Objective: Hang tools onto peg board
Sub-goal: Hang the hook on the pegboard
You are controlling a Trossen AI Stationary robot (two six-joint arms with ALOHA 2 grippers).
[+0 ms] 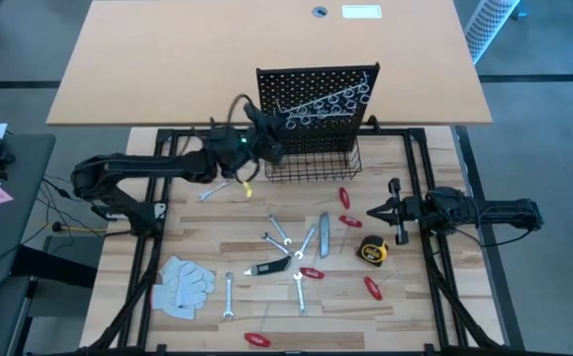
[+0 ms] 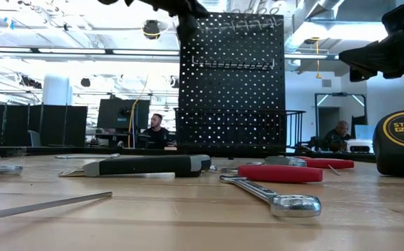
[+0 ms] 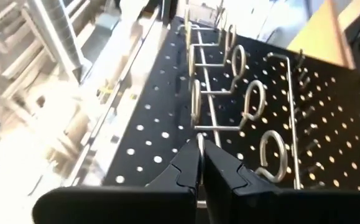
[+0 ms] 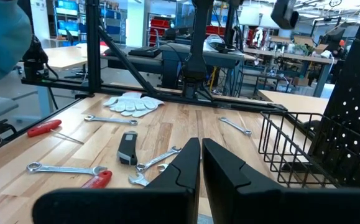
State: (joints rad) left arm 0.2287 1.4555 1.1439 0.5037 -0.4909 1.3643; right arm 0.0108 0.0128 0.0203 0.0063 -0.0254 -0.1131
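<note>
1. High view: light wood surface [image 1: 197, 227] carries scattered wrenches [image 1: 278, 233], red-handled tools [image 1: 349, 222], tape measure [image 1: 371, 253], white gloves [image 1: 183, 285]. Peg board [image 1: 316, 99] upright at the far edge, wire basket [image 1: 311, 166] at its base. Left claw [image 1: 266, 133] at the board's left side, pinched on a thin silver wire rack. Right claw [image 1: 383, 211] closed, empty, hovering over the surface's right part.
2. Low view: black-handled tool [image 2: 146, 165] and wrench [image 2: 271, 195] lie in front of the board; open office behind, seated people, monitors, ceiling ducts.
3. Left wrist view: hooks [image 3: 254, 102] and empty wire loops.
4. Right wrist view: gloves, wrenches, basket; shelving and desks beyond.
</note>
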